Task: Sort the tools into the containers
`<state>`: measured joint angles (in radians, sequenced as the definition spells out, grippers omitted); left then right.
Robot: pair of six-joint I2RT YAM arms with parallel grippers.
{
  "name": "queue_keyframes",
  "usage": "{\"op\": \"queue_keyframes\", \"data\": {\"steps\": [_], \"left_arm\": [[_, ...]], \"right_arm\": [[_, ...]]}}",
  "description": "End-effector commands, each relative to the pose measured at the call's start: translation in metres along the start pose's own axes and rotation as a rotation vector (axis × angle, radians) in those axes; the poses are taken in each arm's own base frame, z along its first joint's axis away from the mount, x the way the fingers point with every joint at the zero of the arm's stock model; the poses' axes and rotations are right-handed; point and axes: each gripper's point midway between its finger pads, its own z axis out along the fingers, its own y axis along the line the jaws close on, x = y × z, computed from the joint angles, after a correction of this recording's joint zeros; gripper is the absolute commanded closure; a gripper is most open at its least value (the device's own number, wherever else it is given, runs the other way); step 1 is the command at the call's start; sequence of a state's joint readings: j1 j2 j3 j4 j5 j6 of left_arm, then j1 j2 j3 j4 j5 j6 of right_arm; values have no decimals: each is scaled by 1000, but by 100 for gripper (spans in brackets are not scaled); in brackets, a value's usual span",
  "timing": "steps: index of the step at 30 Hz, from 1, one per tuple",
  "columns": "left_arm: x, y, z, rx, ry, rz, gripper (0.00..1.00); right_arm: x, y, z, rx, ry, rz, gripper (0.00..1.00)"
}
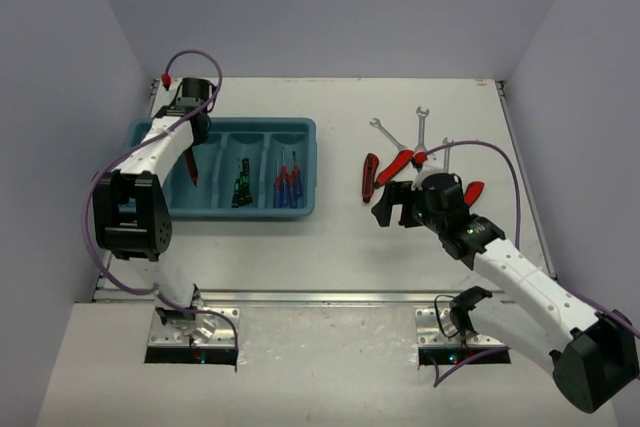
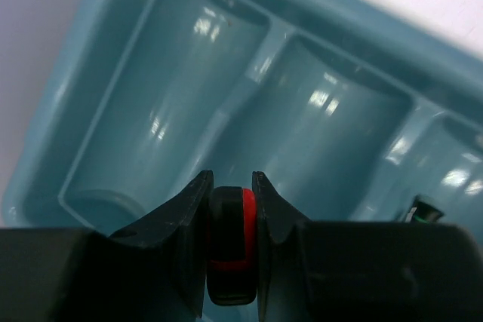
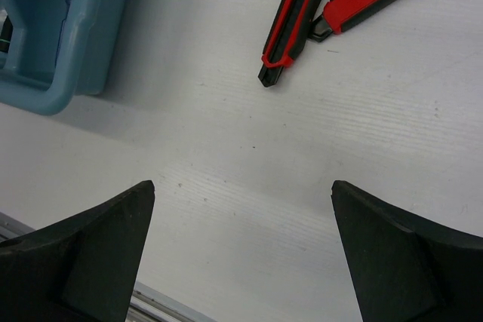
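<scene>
The teal tray [image 1: 300, 127] lies at the left of the table. My left gripper [image 1: 190, 152] hangs over its two leftmost compartments [image 2: 151, 111], shut on a red-and-black tool handle [image 2: 232, 243] that points down into the tray [image 1: 191, 171]. Black-and-green screwdrivers [image 1: 241, 183] and blue/red screwdrivers [image 1: 287, 179] lie in the two right compartments. My right gripper [image 1: 392, 203] is open and empty well above the table, near the red-and-black utility knives [image 1: 385, 169], which also show in the right wrist view [image 3: 294, 13]. Three silver wrenches [image 1: 383, 132] lie beyond.
Another red-handled tool [image 1: 473, 190] lies right of my right wrist. The tray's near right corner [image 3: 45, 81] shows at the left of the right wrist view. The table's metal front edge [image 1: 320, 297] runs along the near side.
</scene>
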<state>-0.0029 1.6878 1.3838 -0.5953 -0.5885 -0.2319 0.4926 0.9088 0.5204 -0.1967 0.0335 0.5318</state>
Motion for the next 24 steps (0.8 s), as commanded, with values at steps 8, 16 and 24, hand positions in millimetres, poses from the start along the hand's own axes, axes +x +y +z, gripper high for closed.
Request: {"op": "queue_keyframes", "data": {"steps": [8, 16, 24], "left_arm": [[-4, -9, -19, 106, 22, -39, 0], [-7, -15, -196, 723, -289, -205, 0], [81, -18, -191, 861, -265, -137, 0]], "right_arm": [[-14, -16, -3, 86, -64, -4, 1], [-7, -52, 8, 386, 43, 175, 1], [-3, -84, 48, 626, 131, 427, 1]]}}
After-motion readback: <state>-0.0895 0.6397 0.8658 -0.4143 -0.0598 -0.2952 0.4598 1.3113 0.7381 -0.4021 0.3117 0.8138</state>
